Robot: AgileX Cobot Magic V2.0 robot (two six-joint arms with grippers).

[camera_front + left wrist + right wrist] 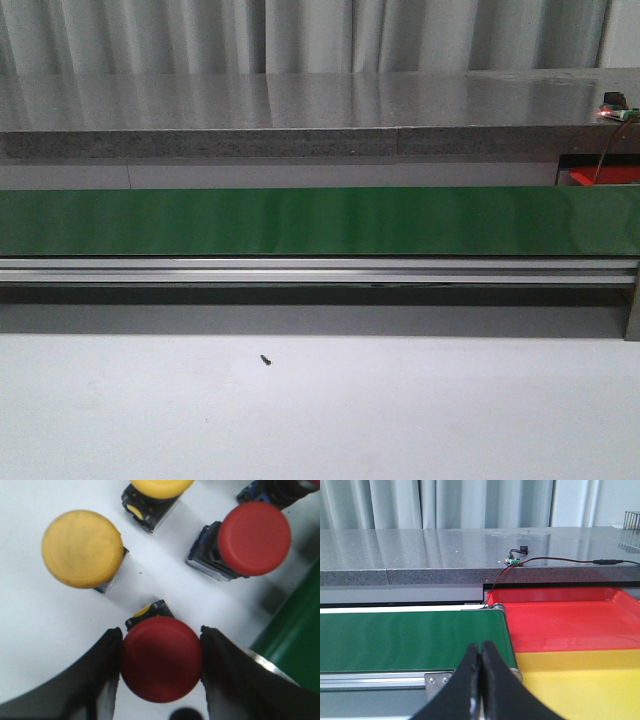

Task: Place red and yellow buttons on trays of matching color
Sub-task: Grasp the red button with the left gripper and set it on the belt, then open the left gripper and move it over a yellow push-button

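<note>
**Red button sitting between the left jaws**

Red is filling the gap of the left gripper (161, 666): a red button (161, 659) is standing cap-up on the white table (35, 630), a finger touching each side of its cap. The right gripper (480, 680) is hanging with jaws pressed together, holding nothing, facing the red tray (560, 622) and yellow tray (580, 680) past the green belt (410, 640).

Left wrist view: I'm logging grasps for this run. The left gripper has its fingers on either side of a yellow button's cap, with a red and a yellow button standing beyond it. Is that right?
Not quite. The cap between the fingers of the left gripper is the red button, not a yellow one; the left wrist view shows it. The rest holds: another red button and a yellow button stand beyond it.
</note>
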